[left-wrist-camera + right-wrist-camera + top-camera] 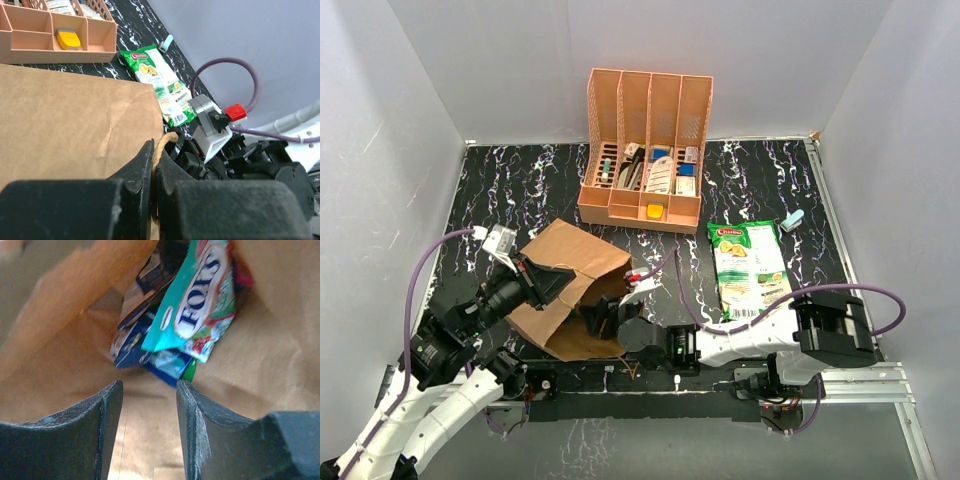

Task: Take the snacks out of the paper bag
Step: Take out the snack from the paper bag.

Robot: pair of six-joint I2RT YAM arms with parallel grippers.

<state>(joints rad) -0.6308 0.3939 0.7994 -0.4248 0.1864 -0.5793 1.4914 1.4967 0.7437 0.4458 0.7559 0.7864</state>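
Several snacks (165, 335) lie bunched deep inside the paper bag (570, 285), one green packet (748, 268) already outside to its right. The left gripper (152, 165) is clamped on the bag's cord handle (161, 145); the right gripper (147, 405), jaws parted and empty within the bag's mouth, should push squarely onto the edge of the teal packet (200, 295) before closing.
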